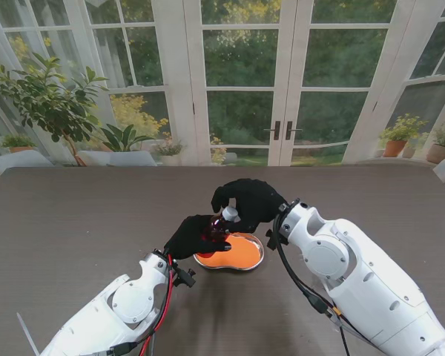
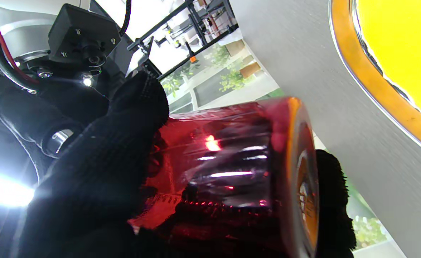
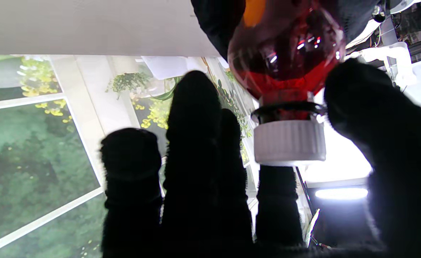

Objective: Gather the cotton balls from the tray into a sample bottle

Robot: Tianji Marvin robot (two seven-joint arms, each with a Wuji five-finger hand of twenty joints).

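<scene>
Hands meet over the middle of the dark tabletop (image 1: 74,215), both in black gloves. The left hand (image 1: 195,236) is closed around the body of a red translucent sample bottle (image 1: 216,226), holding it above the near-left edge of the tray (image 1: 254,259). In the left wrist view the gloved fingers (image 2: 99,172) wrap the bottle's side, and the bottle's flat base (image 2: 303,186) points toward the tabletop with the tray's orange rim (image 2: 375,96) just beside it.

The right hand (image 1: 246,202) sits on the farther side of the bottle, curled at its neck. A white ribbed cap (image 3: 290,141) is on the bottle's mouth, and in the stand view that cap (image 1: 229,214) shows as a small white spot between the two hands. From the right wrist view the thumb (image 3: 368,104) lies against one side of the neck and cap while the other fingers (image 3: 192,118) stand to the other side; whether they actually pinch the cap I cannot tell, since a gap seems to show between the nearest finger and the cap.

The tray is a shallow metal-rimmed dish with an orange-yellow floor, resting on the tabletop just nearer to me than the right hand. No cotton balls can be made out on it or inside the bottle from these views.

Windows and potted plants (image 1: 48,96) fill the far side of the room.
</scene>
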